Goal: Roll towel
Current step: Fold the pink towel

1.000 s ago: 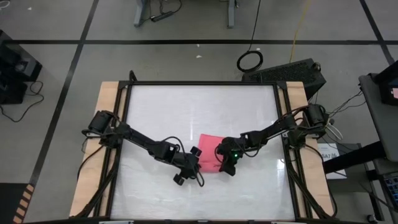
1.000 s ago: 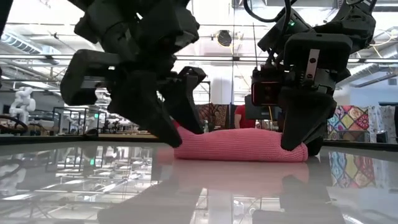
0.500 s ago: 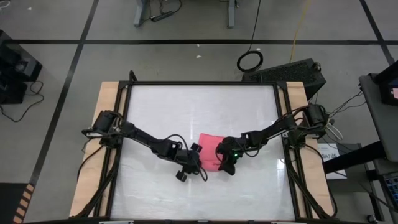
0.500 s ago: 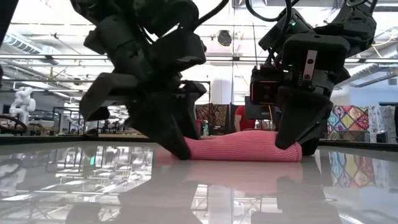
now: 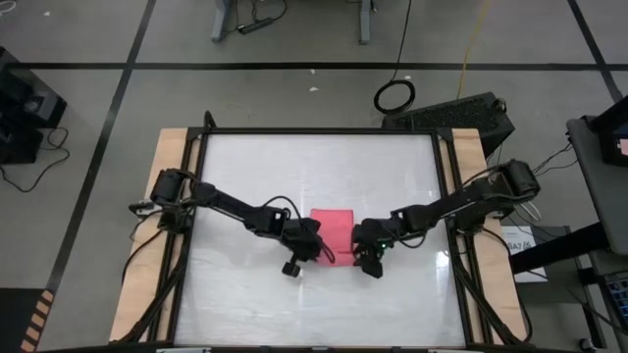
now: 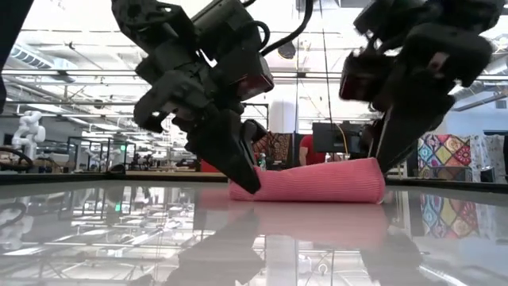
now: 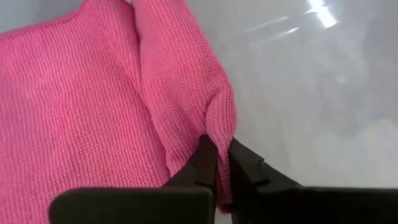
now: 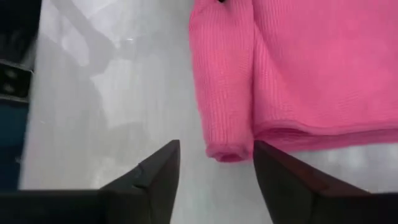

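The pink towel (image 5: 332, 230) lies flat on the glossy white table, and its near edge is rolled into a thick tube (image 6: 317, 184). My left gripper (image 5: 312, 251) stands at the tube's left end, shut on the cloth (image 7: 93, 112). My right gripper (image 5: 367, 257) hangs open just above and beside the tube's right end (image 8: 227, 152). That end shows between its two spread fingers (image 8: 158, 171), and they do not touch it. In the low view the right gripper (image 6: 389, 155) stands clear of the table. My left gripper pinches the left end of the towel's rolled near edge (image 7: 219, 127) between its two fingers. The fingers (image 6: 248, 181) slant down onto it from the table's left side. The roll rests on the table, and the cloth puckers where it runs into the fingers.
Bare white tabletop (image 5: 294, 167) spreads all around the towel, with most room toward the far edge. Wooden side rails (image 5: 167, 196) and a black frame border the top. A black case (image 5: 456, 116) sits on the floor past the far right corner.
My left gripper has moved toward the table's right edge to the roll's left end, rolled its wrist and shut on the cloth. My right gripper has opened, let go of the roll's right end and risen clear. The roll has stayed on the table.
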